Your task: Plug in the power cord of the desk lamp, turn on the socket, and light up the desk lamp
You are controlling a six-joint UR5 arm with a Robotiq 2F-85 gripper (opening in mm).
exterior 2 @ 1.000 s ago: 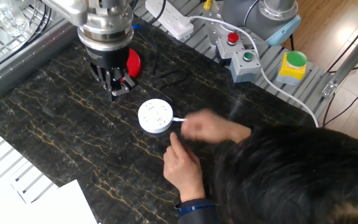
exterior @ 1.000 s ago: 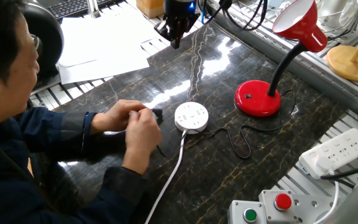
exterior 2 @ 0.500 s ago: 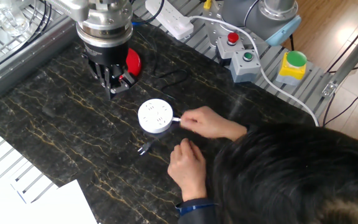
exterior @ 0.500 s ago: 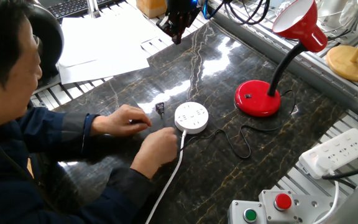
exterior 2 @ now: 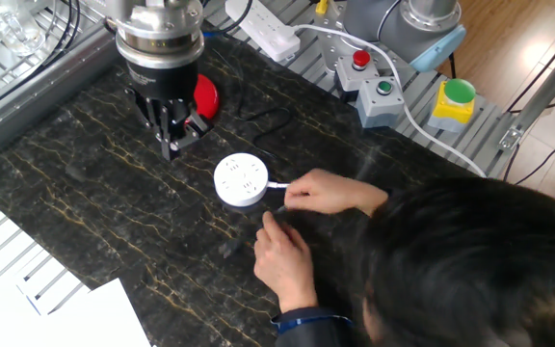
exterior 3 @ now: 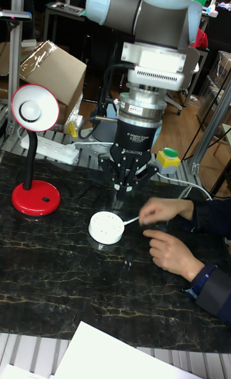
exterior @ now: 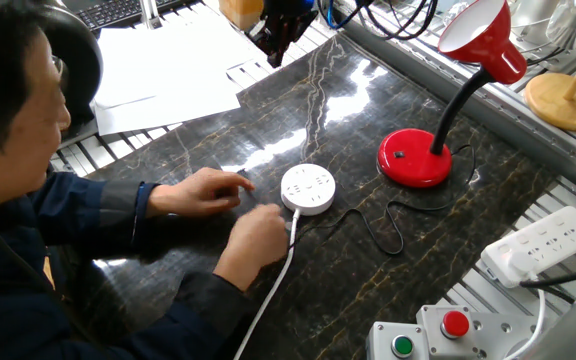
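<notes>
The round white socket point(exterior: 308, 188) point(exterior 2: 240, 180) point(exterior 3: 106, 226) lies mid-table with its thick white cable running toward a person. The red desk lamp stands behind it, base point(exterior: 415, 158) point(exterior 3: 36, 197) on the table and shade point(exterior: 483, 38) up. Its thin black power cord point(exterior: 388, 228) loops across the table. The small black plug point(exterior 3: 128, 261) lies loose beside the person's hands point(exterior: 230, 212), outside the socket. My gripper point(exterior: 274, 52) point(exterior 2: 169, 146) point(exterior 3: 122, 191) hangs above the table behind the socket. It is shut and holds nothing.
A person leans over the near side, both hands point(exterior 2: 302, 217) resting by the socket. A rectangular white power strip point(exterior: 543, 243) and a button box point(exterior: 433, 335) sit at the table's end. A wooden stand point(exterior: 566, 100) and papers point(exterior: 163, 70) lie at the edges.
The person's hands let go of the plug, left it on the table and settled next to the socket. My gripper drifted a little up and away from the socket.
</notes>
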